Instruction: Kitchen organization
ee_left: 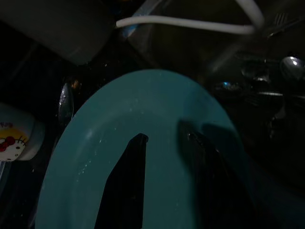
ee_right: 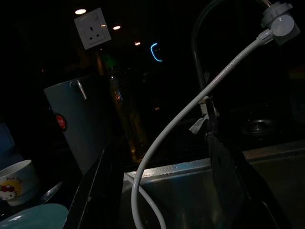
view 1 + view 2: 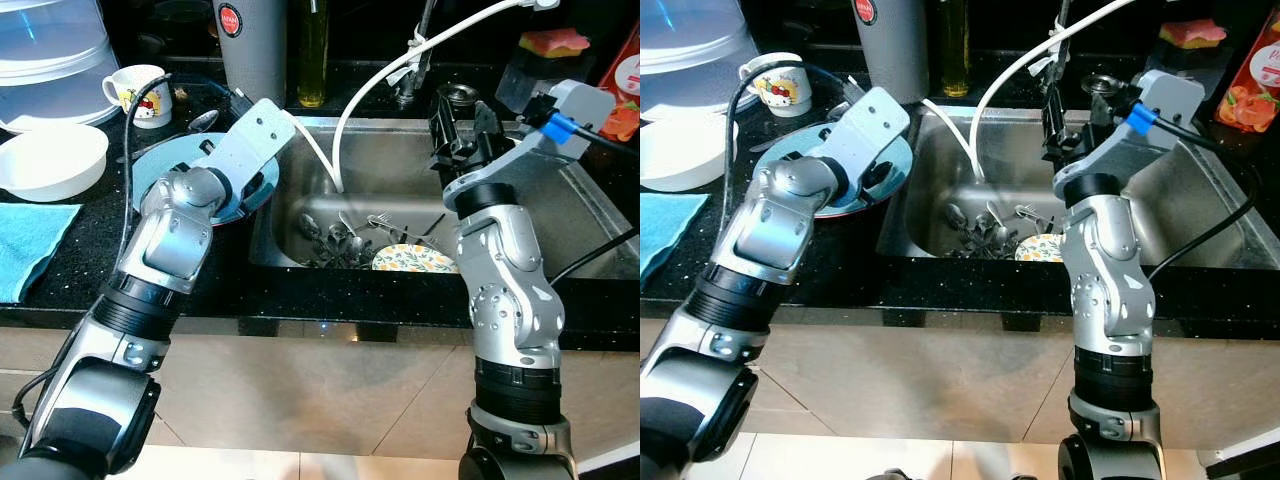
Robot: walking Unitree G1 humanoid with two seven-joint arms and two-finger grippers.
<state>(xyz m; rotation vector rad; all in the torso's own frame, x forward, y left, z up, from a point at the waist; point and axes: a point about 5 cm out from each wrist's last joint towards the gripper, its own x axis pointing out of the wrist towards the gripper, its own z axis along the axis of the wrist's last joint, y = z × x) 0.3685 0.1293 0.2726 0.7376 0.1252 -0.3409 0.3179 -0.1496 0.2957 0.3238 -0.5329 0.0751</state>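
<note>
While spread over teal plate (image 1: 143, 143), left end effector (image 1: 167, 157) grips nothing; likely rigid, slick, breakable; best pinched at rim.

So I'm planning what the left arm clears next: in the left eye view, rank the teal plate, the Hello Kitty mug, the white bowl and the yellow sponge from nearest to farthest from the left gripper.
1. Teal plate: on the counter by the sink's left edge, directly under the left gripper.
2. Hello Kitty mug: behind the plate, farther back on the counter.
3. White bowl: to the left, past the plate.
4. Yellow sponge: far right, beyond the sink.
</note>
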